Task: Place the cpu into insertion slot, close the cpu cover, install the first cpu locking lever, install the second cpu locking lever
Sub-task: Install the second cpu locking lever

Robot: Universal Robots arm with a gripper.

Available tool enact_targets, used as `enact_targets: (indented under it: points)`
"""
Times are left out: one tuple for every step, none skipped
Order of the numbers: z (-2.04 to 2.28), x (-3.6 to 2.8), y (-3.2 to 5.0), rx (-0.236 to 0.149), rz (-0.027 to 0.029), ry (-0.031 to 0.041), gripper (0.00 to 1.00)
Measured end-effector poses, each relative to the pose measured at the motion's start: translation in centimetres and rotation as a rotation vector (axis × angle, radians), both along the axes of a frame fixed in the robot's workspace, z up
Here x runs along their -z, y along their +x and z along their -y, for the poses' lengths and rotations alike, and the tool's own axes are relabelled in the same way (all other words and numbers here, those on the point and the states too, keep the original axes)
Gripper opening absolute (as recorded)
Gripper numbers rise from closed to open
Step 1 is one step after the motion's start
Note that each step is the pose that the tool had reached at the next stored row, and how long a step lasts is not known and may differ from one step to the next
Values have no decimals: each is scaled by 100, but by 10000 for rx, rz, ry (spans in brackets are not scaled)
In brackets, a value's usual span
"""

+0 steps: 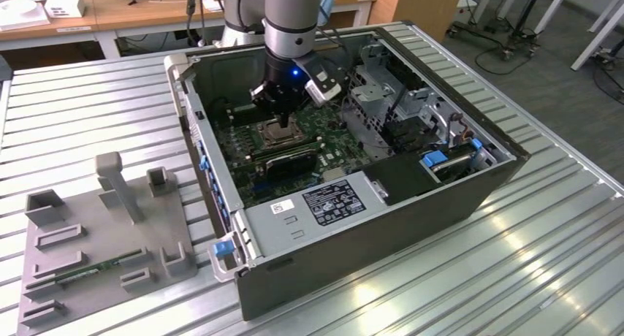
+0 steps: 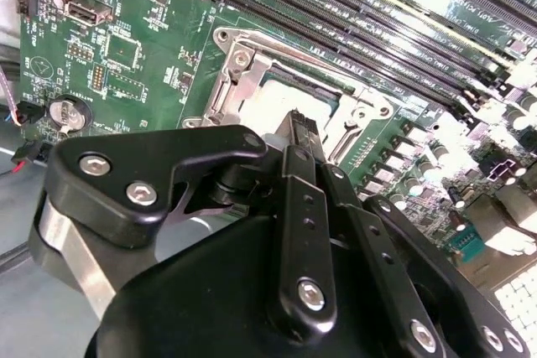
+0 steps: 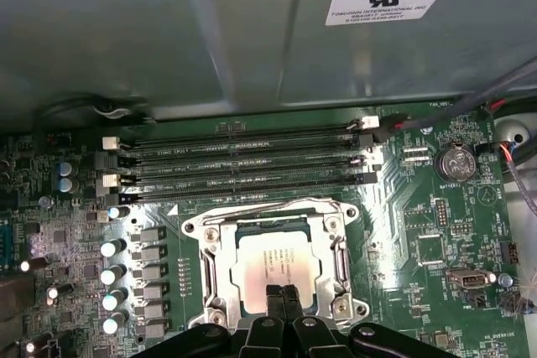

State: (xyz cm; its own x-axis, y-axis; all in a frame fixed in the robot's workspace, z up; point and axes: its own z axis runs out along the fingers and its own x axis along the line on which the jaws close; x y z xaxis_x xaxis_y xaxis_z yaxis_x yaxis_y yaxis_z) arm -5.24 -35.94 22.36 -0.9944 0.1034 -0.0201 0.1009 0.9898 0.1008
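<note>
Your arm (image 1: 278, 14) is a grey cylinder with pale blue joint caps and a small blue light glowing at the wrist. Your gripper (image 2: 304, 136) is matte black, built of angular linkage plates pinned with silver screws, beside a bare silvery metal band.

Memory slots (image 3: 243, 165) beside insertion slot (image 3: 273, 266)

You have the insertion slot (image 3: 273, 270) as landmark, set on the motherboard (image 3: 436, 232) inside the open computer case (image 1: 390, 226). The cpu (image 3: 273, 267) lies in it, framed by the cpu cover (image 3: 220, 267). The memory slots (image 3: 243, 161) run just beside it. The gripper (image 3: 281, 301) sits directly above the cpu's edge. In the exterior view, the fixture tray (image 1: 98, 241) lies well apart, toward that view's left.
</note>
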Motion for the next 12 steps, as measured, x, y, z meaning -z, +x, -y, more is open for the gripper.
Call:
enact_targets:
  points:
    - [0, 0, 0, 1, 0, 0, 11]
    - [-1, 0, 0, 1, 0, 1, 11]
    - [-4, 0, 0, 0, 0, 0, 11]
    - [-10, 0, -1, -1, 0, -9, 11]
    - [-16, 0, -1, -7, 0, -31, 11]
    - [-16, 0, 0, -13, -1, -45, 11]
    - [-16, 0, 0, -13, 0, -46, 11]
    - [-16, 0, 0, -14, 0, -47, 11]
    - [-16, -1, 0, -14, 0, -45, 11]
    - [-16, -1, 0, -13, 0, -43, 11]
    - [-16, -1, 0, -13, 0, -43, 11]
    - [-16, -1, 0, -13, 0, -42, 11]
